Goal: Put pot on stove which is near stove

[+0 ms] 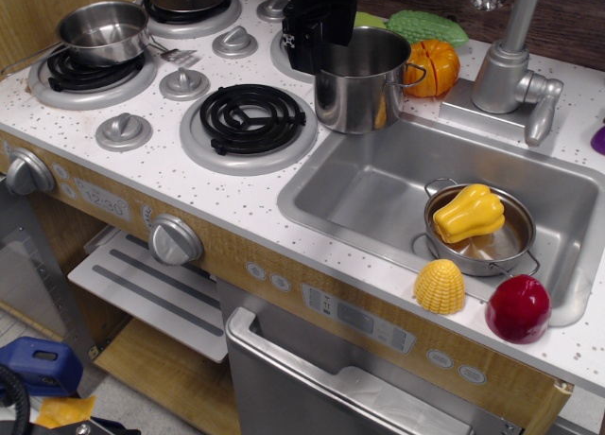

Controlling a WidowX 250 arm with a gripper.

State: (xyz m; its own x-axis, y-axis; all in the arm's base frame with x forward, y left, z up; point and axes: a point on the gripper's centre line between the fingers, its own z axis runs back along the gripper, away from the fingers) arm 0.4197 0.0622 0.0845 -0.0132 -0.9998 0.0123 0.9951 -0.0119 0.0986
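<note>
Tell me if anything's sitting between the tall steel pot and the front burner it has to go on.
Nothing visible is. The pot stands just right of the stove, whose black coil is bare, with only open speckled countertop between them. The pincer is at the pot's rim.

Robot hand (317, 38): matte black, blocky housing entering from the top edge. Flat faces with hard, squared edges and stepped sections. Lower left face carries small white markings or specks, too small to read. Surface otherwise plain and dark, detail lost in shadow. Fingertips and their shape cannot be made out.
</note>
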